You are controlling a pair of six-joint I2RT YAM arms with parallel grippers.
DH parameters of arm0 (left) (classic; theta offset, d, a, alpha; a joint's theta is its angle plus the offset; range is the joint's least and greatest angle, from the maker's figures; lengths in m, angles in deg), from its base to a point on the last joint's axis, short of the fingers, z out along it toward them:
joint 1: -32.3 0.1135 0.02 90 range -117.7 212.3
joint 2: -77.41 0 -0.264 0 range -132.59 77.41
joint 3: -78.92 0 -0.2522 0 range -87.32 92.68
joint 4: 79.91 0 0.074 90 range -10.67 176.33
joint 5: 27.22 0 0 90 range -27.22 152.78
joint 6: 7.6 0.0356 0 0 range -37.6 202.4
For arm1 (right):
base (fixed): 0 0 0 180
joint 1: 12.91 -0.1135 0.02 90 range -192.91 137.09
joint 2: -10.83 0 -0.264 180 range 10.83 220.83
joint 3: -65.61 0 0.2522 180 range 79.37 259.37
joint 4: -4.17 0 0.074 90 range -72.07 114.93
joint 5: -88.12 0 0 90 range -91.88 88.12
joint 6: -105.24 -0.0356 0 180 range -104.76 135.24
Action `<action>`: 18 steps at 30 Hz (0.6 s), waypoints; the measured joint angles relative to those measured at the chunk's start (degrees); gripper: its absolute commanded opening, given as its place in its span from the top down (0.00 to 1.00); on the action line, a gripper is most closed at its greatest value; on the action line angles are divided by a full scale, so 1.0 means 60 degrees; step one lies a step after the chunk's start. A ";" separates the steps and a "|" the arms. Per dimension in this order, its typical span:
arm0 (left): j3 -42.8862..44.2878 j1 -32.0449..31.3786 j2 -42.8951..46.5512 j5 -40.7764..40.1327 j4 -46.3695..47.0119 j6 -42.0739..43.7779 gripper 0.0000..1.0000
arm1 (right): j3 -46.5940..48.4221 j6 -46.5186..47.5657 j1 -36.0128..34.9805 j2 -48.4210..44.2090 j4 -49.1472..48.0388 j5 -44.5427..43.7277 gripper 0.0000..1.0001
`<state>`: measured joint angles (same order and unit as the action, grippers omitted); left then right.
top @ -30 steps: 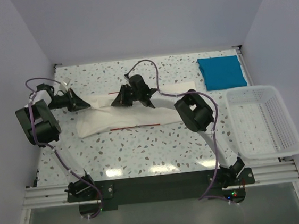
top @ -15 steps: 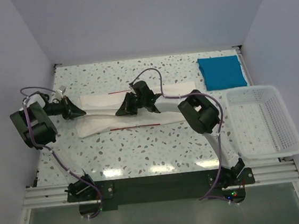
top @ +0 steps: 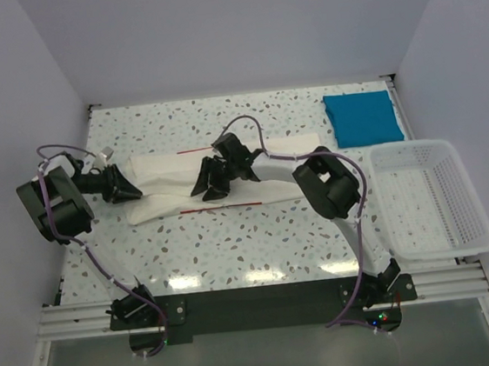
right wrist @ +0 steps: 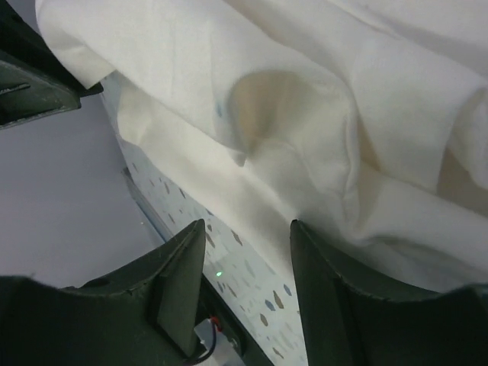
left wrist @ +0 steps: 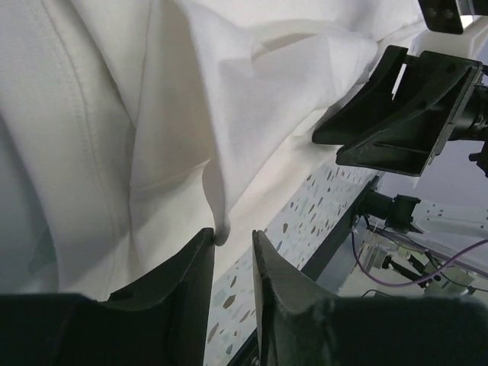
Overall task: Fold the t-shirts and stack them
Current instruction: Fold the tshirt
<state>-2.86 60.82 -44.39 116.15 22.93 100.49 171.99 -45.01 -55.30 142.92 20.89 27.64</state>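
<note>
Speckled tbl | cream shirt: rumpled strip | teal shirt: prob. folded square

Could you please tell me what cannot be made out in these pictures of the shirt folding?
- Print on the cream-white shirt: the top view shows only thin red lines at its edges; the rest does not show.
- The shirt's middle: top view, covered by the right claw.
- Whether the left claw touches cloth: left wrist view, a fold ends right at its tips.
- Teal shirt layers: top view, too small.
</note>
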 measured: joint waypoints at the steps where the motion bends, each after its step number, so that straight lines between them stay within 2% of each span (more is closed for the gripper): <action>1: 0.0000 0.0004 0.0011 -0.0047 -0.0073 0.0087 0.68 | 0.0087 0.0178 0.0011 -0.0040 0.0262 -0.0004 0.49; 6: -0.0098 0.0040 0.0579 -0.0339 0.0124 0.0164 0.68 | 0.0550 0.1253 0.0182 -0.0495 0.1038 0.0171 0.61; 10: -0.0098 -0.0160 0.1461 -0.0594 0.0714 0.0146 0.70 | 0.1410 0.3034 0.0590 -0.0783 0.1628 0.0361 0.67; 14: -0.0095 -0.0951 0.1931 -0.0823 0.1552 -0.0149 0.74 | 0.2175 0.5151 0.1202 -0.0903 0.2452 0.0404 0.70; 18: -0.0102 -0.1734 0.1912 -0.1049 0.2466 -0.0747 0.76 | 0.2725 0.6258 0.1577 -0.0776 0.2925 0.0608 0.74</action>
<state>-3.47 50.41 -32.92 109.85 37.73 96.01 188.34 -7.46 -45.83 138.27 38.44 31.29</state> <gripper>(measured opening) 0.249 0.270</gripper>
